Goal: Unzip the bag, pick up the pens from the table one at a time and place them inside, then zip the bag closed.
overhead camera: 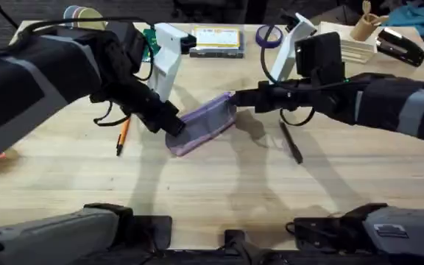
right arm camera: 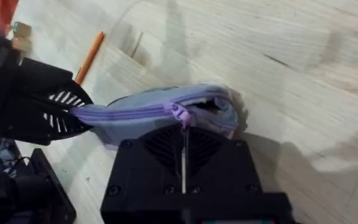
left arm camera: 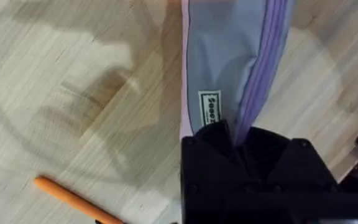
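Bag point(overhead camera: 203, 122) x1 clenched by L tool point(overhead camera: 174, 126) & R tool point(overhead camera: 235, 98); 2 pens: orange point(overhead camera: 123, 135), black point(overhead camera: 291, 143).

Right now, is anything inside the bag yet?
Can't see inside the bag; its zipper looks mostly closed. Both pens lie outside on the table: orange pen, black pen.

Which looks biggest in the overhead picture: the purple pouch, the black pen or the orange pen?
1. Purple pouch, easily the biggest.
2. Black pen.
3. Orange pen.
The two pens look about alike; the orange one is partly hidden under the left arm, so their order is unsure.
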You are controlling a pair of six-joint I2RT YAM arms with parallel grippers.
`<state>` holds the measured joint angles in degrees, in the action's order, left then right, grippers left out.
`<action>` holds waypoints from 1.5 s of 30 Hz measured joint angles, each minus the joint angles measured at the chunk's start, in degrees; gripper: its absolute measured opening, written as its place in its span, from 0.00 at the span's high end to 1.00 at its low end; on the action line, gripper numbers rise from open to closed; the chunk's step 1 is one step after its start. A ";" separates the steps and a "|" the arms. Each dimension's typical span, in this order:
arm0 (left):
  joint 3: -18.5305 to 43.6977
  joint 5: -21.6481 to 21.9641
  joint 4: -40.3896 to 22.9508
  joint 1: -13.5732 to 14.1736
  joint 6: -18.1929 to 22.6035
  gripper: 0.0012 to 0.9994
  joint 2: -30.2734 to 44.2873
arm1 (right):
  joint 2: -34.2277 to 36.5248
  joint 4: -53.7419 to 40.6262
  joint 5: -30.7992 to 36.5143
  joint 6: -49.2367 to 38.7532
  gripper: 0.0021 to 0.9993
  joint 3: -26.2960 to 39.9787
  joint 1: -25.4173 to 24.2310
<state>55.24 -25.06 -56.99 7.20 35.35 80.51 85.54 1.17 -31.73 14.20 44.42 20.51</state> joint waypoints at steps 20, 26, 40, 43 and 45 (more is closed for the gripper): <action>0.00 0.13 0.00 0.00 0.00 0.96 0.00 | -6.04 0.02 -3.08 -0.57 0.97 0.24 11.75; 0.00 0.13 0.00 0.00 0.00 0.96 0.00 | -6.43 -0.07 -2.76 -1.00 0.97 0.24 11.27; 0.00 0.15 0.13 0.00 0.00 0.96 0.00 | -13.23 -10.22 11.71 -12.30 0.00 0.42 11.19; 0.00 0.16 0.20 0.00 0.00 0.96 0.00 | -13.31 -10.89 16.02 -14.30 0.00 0.42 10.77; 0.00 0.17 0.20 0.00 0.00 0.96 0.00 | -13.31 -10.95 16.77 -14.63 0.00 0.42 10.17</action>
<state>55.24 -24.89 -56.80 7.20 35.35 80.51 72.23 -9.78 -14.96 -0.44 44.84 30.68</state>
